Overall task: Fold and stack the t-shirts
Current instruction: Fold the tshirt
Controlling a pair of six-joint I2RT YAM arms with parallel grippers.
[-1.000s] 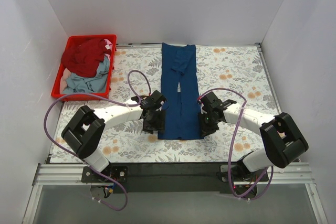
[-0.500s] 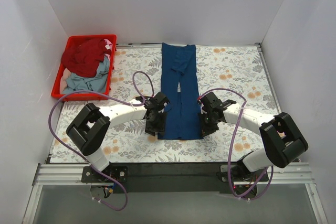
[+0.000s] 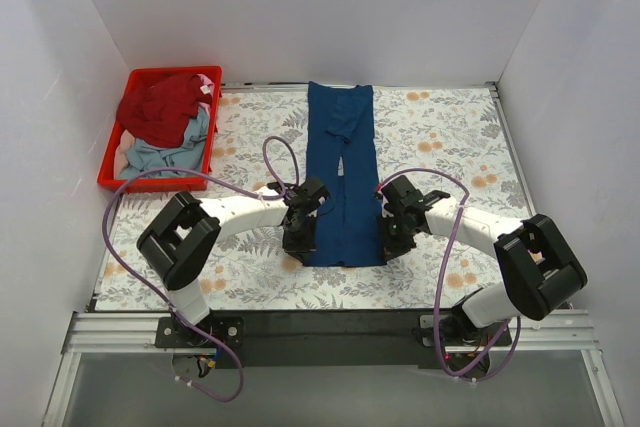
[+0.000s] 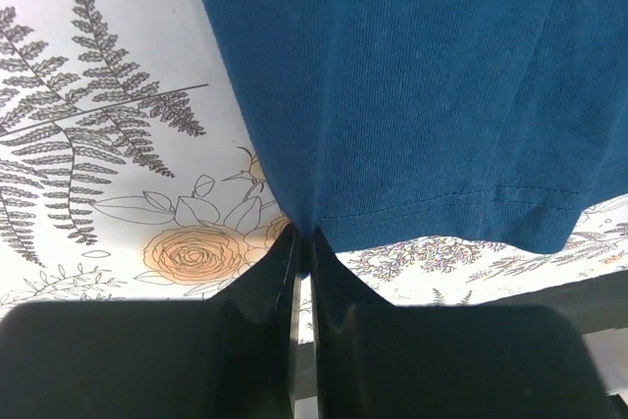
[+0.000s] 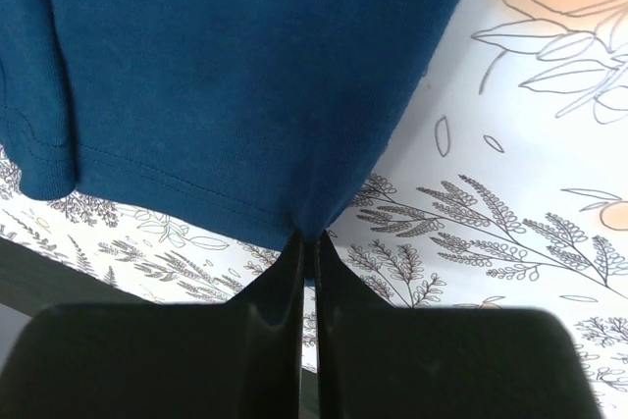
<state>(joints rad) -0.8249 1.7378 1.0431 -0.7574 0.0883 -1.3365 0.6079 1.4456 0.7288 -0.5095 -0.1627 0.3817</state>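
Newly pinched on navy t-shirt (image 3: 340,152) hem: left fingers (image 4: 263,287), right fingers (image 5: 271,291).

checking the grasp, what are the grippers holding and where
The blue shirt: left gripper pinches its near-left hem corner, right gripper its near-right.

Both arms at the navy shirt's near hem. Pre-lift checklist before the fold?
1. Left pincer shut on navy t-shirt near-left hem corner: ok.
2. Right pincer shut on near-right corner: ok.
3. All cloth layers caught in each grip: cannot tell.
4. Shirt lying flat in a long strip: ok.
5. Dark red t-shirt and grey-blue t-shirt in red crate, off the fold path: ok.
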